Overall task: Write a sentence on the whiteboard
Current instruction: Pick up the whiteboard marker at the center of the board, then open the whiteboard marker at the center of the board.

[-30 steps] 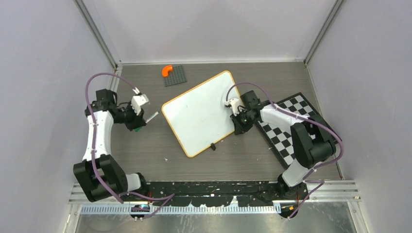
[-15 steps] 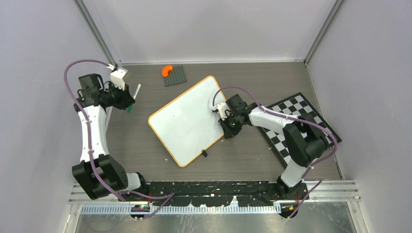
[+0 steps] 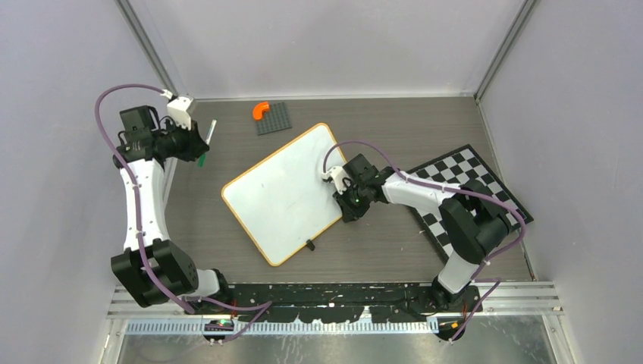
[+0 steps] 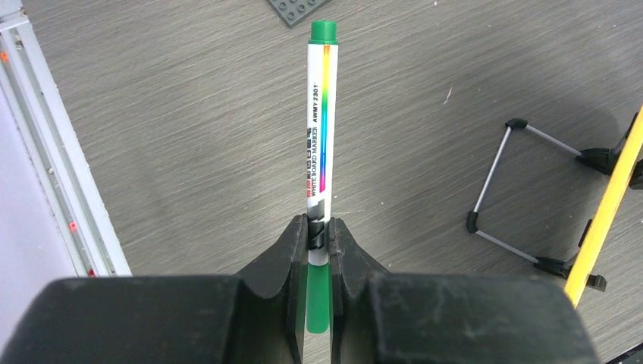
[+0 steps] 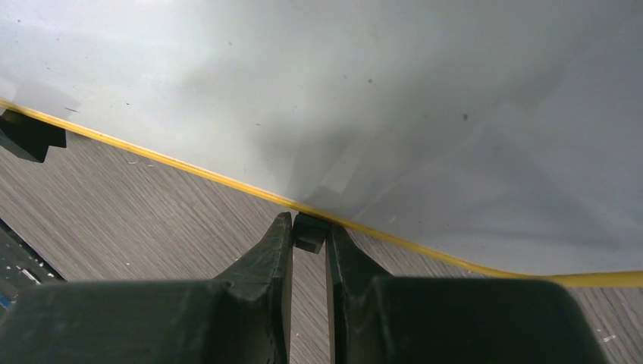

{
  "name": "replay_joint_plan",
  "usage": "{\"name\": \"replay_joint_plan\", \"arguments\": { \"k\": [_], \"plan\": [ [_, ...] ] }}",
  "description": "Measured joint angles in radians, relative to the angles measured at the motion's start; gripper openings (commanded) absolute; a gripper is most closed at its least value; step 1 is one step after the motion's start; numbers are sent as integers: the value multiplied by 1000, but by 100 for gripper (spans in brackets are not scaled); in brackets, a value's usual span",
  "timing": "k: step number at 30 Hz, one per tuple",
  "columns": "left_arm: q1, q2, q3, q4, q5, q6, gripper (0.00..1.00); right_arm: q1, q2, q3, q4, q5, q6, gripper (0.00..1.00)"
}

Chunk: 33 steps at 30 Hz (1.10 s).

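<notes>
The whiteboard [image 3: 282, 193] lies tilted in the middle of the table, and its face is blank; no sentence shows on it. My right gripper [image 3: 347, 203] is at its right edge, shut on a small black clip foot [image 5: 309, 230] under the yellow rim of the whiteboard [image 5: 379, 91]. My left gripper [image 3: 196, 146] is at the far left, away from the board, shut on a white marker [image 4: 319, 129] with green ends, which points away from the wrist. The board's rim [image 4: 608, 201] shows at the right of the left wrist view.
A black-and-white checkerboard [image 3: 464, 199] lies right of the board under my right arm. A grey studded plate [image 3: 273, 118] with an orange piece [image 3: 260, 111] sits at the back. A thin wire stand [image 4: 515, 189] lies by the board's edge. Another black clip [image 3: 309, 245] is on the board's near edge.
My right gripper has dragged the whiteboard left and slightly nearer across the table. My left arm has swung the marker back toward the far left corner.
</notes>
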Motion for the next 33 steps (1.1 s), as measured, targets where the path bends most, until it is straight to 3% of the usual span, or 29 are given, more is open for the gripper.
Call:
{"name": "replay_joint_plan", "arguments": {
  "k": [3, 4, 6, 11, 16, 24, 33],
  "plan": [
    [-13, 0, 0, 0, -2, -6, 0, 1, -1, -12, 14, 10, -3, 48],
    [-20, 0, 1, 0, -4, -7, 0, 2, -3, -15, 16, 11, -6, 58],
    [-35, 0, 5, -1, -6, -8, 0, 4, -13, -22, -4, 5, -8, 68],
    [-97, 0, 29, -9, -13, -6, 0, 12, -83, -47, -106, -16, -11, 75],
    [-227, -1, 74, -28, -56, 21, 0, -35, -246, 1, -183, -86, -3, 80],
    [-575, -1, 211, -111, -121, 115, 0, -302, -401, 239, -225, -256, 129, 80],
    [-937, 6, 265, -196, -242, 229, 0, -299, -414, 347, -230, -501, 391, 80]
  ]
}}
